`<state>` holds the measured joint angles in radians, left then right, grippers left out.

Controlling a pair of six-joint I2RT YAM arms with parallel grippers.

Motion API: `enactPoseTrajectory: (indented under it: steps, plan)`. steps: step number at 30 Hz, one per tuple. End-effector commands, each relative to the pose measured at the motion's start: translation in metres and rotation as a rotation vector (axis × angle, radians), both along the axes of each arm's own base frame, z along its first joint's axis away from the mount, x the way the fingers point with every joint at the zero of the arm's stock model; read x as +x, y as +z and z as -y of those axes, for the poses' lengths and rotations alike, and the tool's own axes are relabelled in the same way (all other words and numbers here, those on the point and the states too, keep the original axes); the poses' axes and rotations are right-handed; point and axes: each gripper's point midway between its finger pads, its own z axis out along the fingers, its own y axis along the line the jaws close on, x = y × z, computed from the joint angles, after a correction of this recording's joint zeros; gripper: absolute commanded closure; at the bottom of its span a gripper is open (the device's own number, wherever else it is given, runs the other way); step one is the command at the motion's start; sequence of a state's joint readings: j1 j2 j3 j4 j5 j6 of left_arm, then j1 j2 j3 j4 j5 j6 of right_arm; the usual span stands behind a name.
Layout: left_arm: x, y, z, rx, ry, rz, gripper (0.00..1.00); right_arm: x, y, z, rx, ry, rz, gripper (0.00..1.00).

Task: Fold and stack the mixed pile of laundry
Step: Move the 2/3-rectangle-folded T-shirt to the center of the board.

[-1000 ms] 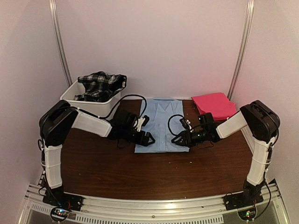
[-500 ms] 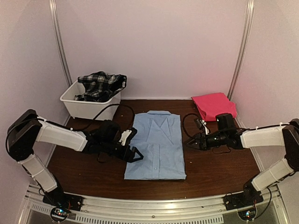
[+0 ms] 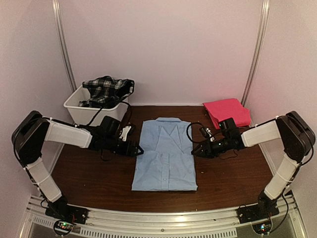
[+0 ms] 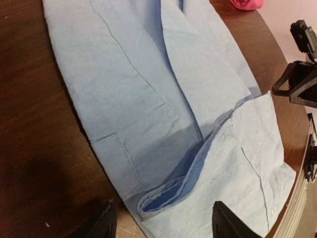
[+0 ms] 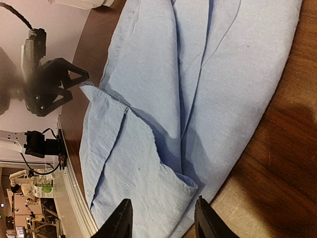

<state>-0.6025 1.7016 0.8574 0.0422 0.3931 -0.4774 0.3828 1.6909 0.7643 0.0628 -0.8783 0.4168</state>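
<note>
The left tool [image 3: 136, 150] stands wide open at the left edge of the shirt [image 3: 166, 158], with a soft folded hem lying loose between its jaws. At the far left, one white plastic tub [image 3: 74, 106] holds one crumpled black-and-white plaid garment [image 3: 106, 89]. The one light blue collared shirt lies flat mid-surface [image 3: 99, 183] on dark wood, creased across its middle. The right tool [image 3: 195, 151] has a narrower gap and straddles the shirt's right edge without pinching it. At the far right lies one folded pink-red cloth [image 3: 227, 111].
</note>
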Motion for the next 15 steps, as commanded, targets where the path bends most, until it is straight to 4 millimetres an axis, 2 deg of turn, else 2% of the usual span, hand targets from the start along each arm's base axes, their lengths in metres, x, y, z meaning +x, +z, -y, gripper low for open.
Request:
enactPoseTrajectory:
  steps: [1,8,11,15]
  plan:
    - [0.001,-0.009,0.009,-0.008,-0.044,-0.011,0.35,0.0,-0.008,-0.007,-0.016,0.036,0.0,0.57]
    - [0.0,-0.022,0.014,-0.019,-0.058,-0.039,0.39,0.001,-0.027,-0.013,-0.041,0.052,-0.03,0.6]
    - [-0.001,-0.021,0.015,-0.028,-0.064,-0.037,0.44,0.0,-0.023,-0.017,-0.034,0.064,-0.02,0.67]
    - [0.0,-0.013,0.017,-0.041,-0.069,-0.02,0.51,0.003,-0.013,-0.02,-0.032,0.065,0.004,0.71]
